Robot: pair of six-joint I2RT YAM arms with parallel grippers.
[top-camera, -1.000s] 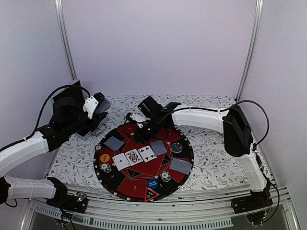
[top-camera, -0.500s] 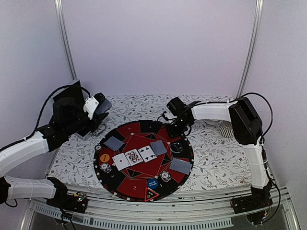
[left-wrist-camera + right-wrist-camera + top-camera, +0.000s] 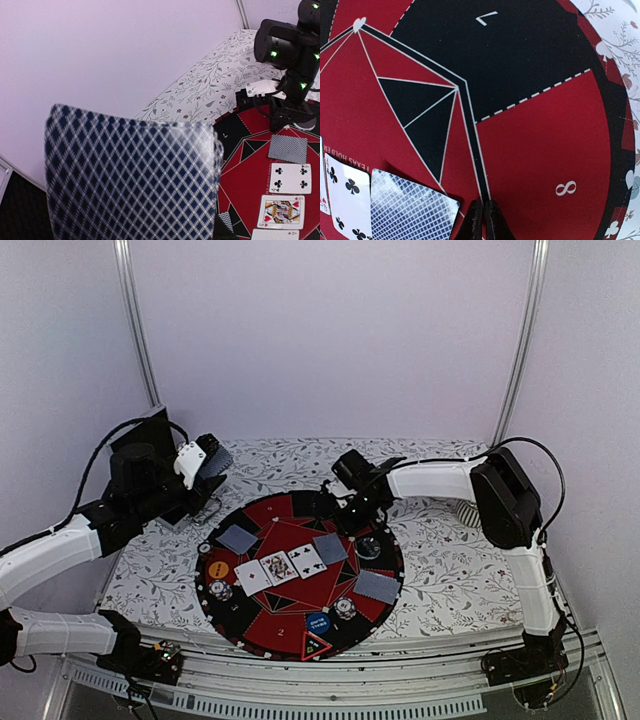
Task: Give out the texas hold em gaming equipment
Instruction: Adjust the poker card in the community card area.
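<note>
My left gripper [image 3: 207, 466] is held above the table's far left, shut on a deck of blue-diamond-backed playing cards [image 3: 130, 175] that hides its fingers in the left wrist view. On the round red-black mat [image 3: 300, 592] lie three face-up cards [image 3: 279, 567] in a row and face-down cards [image 3: 330, 548] [image 3: 237, 538] [image 3: 377, 586]. An orange button [image 3: 217, 568], a blue button [image 3: 318, 623], a triangle marker [image 3: 315, 645] and chips [image 3: 345, 607] also sit on the mat. My right gripper [image 3: 482, 220] hangs shut and empty just above the mat's far part, beside a face-down card [image 3: 405, 210].
A ribbed grey cup [image 3: 467, 510] stands on the floral tablecloth [image 3: 440, 570] behind the right forearm. The mat [image 3: 535, 150] ends close to the right of the right gripper. White walls enclose the table on three sides.
The right arm swung right, away from the mat's far left, then came partway back left over its far part. The left arm and its deck stayed still.
</note>
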